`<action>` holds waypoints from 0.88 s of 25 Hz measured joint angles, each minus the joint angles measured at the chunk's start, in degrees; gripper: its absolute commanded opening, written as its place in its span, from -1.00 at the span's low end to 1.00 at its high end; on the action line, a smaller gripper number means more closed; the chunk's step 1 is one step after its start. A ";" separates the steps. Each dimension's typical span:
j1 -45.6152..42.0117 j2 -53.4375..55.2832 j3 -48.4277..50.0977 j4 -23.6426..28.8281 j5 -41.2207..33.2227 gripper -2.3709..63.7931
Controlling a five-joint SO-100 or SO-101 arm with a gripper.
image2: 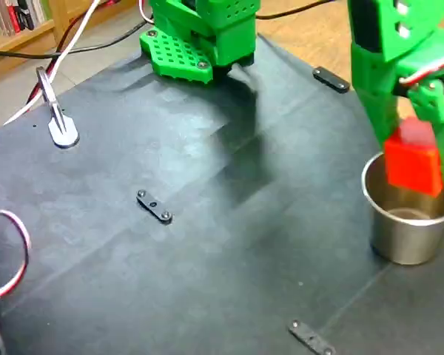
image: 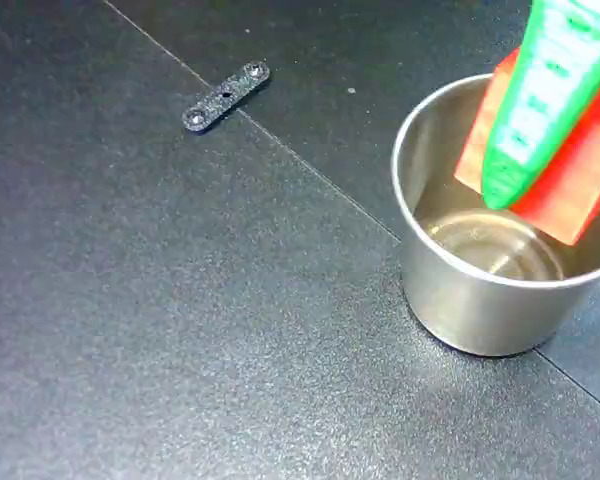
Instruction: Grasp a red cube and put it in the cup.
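Green gripper (image2: 422, 159) holds the red cube (image2: 413, 157) tight between its two fingers. One green finger (image: 540, 100) lies across the front of the cube (image: 570, 175) in a fixed view, with its tip pointing down. The cube hangs right over the open mouth of the cup (image: 480, 290). It is tilted, and its low corner dips just past the rim. It does not sit on the bottom; the shiny floor of the cup shows below it.

The cup (image2: 407, 237) stands upright on the dark table (image2: 207, 281), at the right side in both fixed views. A small black strip (image: 226, 96) with screw holes lies flat on the table, far to the left of the cup. In a fixed view there is a second strip (image2: 311, 339) near the front edge and a third strip (image2: 331, 79) at the far side. The arm's green base (image2: 200, 37) sits at the far end of the table.
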 measured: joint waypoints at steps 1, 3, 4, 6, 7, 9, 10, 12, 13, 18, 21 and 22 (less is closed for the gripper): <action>0.09 0.00 0.00 0.00 0.00 -0.94; 0.18 0.00 0.00 0.00 0.00 -0.94; 0.18 0.00 0.00 0.00 0.00 -0.94; 0.18 0.00 0.00 0.00 0.00 -0.94; 0.18 0.00 0.00 0.00 0.00 -0.94; 0.18 0.00 0.00 0.00 0.00 -0.94; 0.18 0.00 0.00 0.00 0.00 -0.94; 0.18 0.00 0.00 0.00 0.00 -0.94; 0.18 0.00 0.00 0.00 0.00 -0.94; 0.18 0.00 0.00 0.00 0.00 -0.93; 0.18 0.00 0.00 0.00 0.00 -0.82; 0.18 0.00 0.00 0.00 0.00 -0.76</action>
